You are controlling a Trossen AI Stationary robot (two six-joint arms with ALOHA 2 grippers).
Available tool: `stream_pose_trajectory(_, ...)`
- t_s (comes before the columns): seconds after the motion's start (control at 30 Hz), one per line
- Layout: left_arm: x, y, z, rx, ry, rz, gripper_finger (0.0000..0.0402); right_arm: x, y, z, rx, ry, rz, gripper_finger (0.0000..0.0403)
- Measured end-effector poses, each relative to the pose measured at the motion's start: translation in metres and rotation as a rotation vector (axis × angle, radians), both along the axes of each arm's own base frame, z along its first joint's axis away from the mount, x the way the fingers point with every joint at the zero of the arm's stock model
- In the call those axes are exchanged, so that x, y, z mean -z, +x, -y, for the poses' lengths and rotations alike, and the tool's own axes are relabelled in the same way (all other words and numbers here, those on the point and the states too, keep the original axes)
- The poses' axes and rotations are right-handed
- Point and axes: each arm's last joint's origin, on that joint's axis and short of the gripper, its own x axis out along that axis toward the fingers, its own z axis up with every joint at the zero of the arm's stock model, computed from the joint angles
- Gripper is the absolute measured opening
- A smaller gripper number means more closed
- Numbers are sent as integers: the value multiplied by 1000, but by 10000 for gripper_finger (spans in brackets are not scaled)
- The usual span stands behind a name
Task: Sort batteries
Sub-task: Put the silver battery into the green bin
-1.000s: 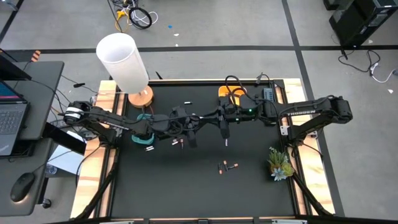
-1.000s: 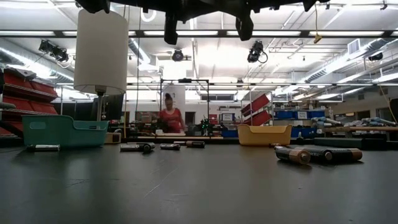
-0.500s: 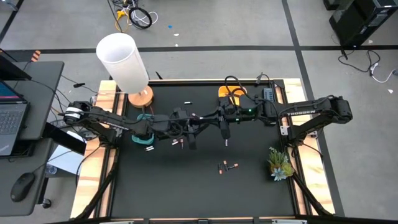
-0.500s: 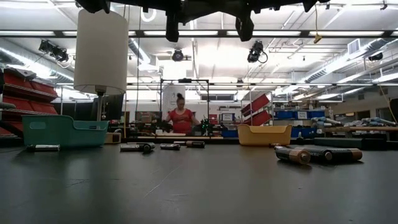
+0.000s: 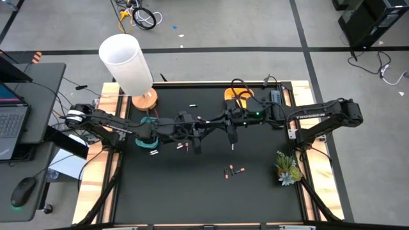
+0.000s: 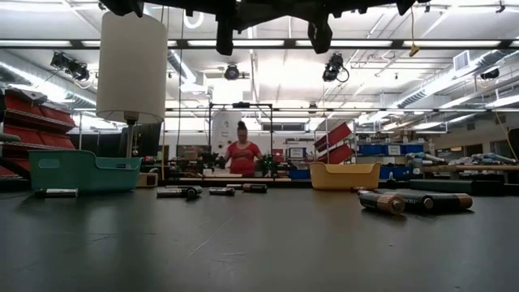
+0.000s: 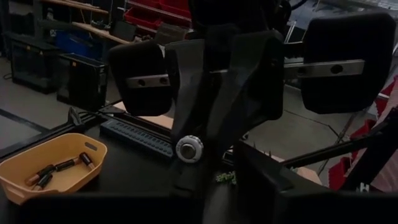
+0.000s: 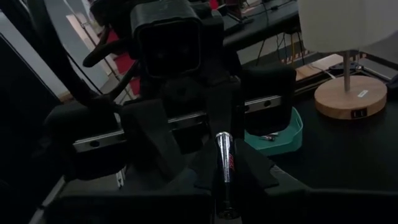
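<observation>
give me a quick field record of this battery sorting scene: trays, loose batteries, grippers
teal tray: teal plastic tray at the table's left, by the wooden lamp base
yellow tray: yellow plastic tray at the far side, holding dark batteries
loose batteries: several batteries, some dark with copper ends on the black table
right gripper: right gripper mid-table, shut on a silver battery with red print
left gripper: left gripper facing it; grip unclear
plant: green sprig, right edge
</observation>
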Motion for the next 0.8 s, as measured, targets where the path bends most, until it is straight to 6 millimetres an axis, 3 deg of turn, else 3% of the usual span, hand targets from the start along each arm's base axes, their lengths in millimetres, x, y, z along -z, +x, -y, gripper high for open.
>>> stream_pose_trajectory(0.8,6,0,-1,29,-23,-62,82,-8,-4,-2,-30,-24,55,34)
